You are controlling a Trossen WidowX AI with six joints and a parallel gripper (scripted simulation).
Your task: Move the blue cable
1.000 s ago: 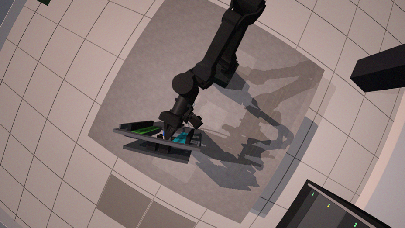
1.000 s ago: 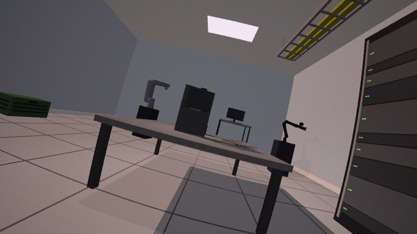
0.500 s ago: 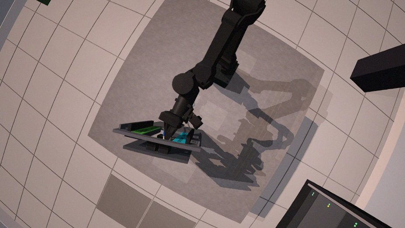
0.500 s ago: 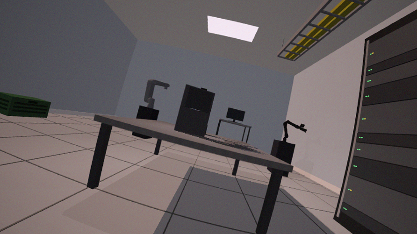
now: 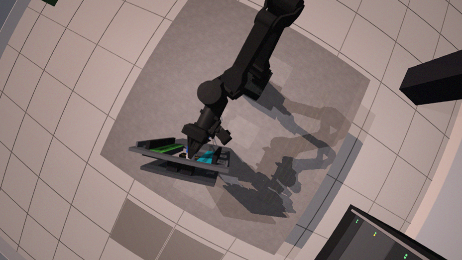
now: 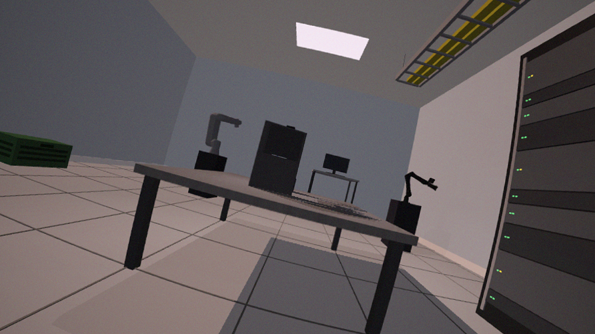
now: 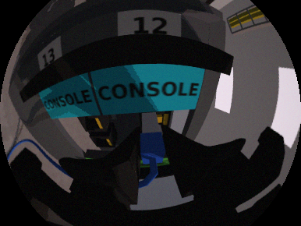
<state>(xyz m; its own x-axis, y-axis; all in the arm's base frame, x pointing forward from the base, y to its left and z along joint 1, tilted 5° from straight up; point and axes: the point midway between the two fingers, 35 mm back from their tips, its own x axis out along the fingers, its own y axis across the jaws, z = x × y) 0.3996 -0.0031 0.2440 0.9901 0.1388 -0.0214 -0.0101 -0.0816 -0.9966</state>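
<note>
1 arm (image 5: pixel 251 48) over the table (image 5: pixel 170 57) (image 6: pixel 182 183), 1 claw (image 5: pixel 190 155) (image 7: pixel 150 128). Claw is closed on the plug, 2 fingers, one each side of it

Plug (image 7: pixel 152 145): 1, blue body, pale grey front end aimed at the server ports. Seated or not, can't tell from here. Upper or lower server, can't tell either

Cable (image 7: pixel 29 142): 1, blue. A short bend leaves the back of the plug, a longer curve shows off to the side

Writing I can read:
- 2 teal labels, both "CONSOLE": big one (image 7: pixel 148 90) in front of the claw, smaller one (image 7: pixel 67 100) beside it
- 2 number tags: "12" (image 7: pixel 150 26) and "13" (image 7: pixel 49 57), both above the teal
- 1 green label (image 5: pixel 166 148), text too small to read

Ports: 2 dark sockets (image 7: pixel 93 125) with amber strips, under the smaller CONSOLE. More amber right behind the plug

Brands: can't make out any

Rest of room: 1 rack (image 5: pixel 386 233) (image 6: pixel 504 184), 10 light pairs down its edge in the exterior view. 2 more arms on pedestals, grey one (image 6: pixel 213 131) and black one (image 6: pixel 408 187). 1 monitor (image 6: pixel 336 163), 1 green crate (image 6: pixel 43 152), at least 2 ceiling lights (image 6: pixel 331 41). Table has 4 legs, all 4 visible
</note>
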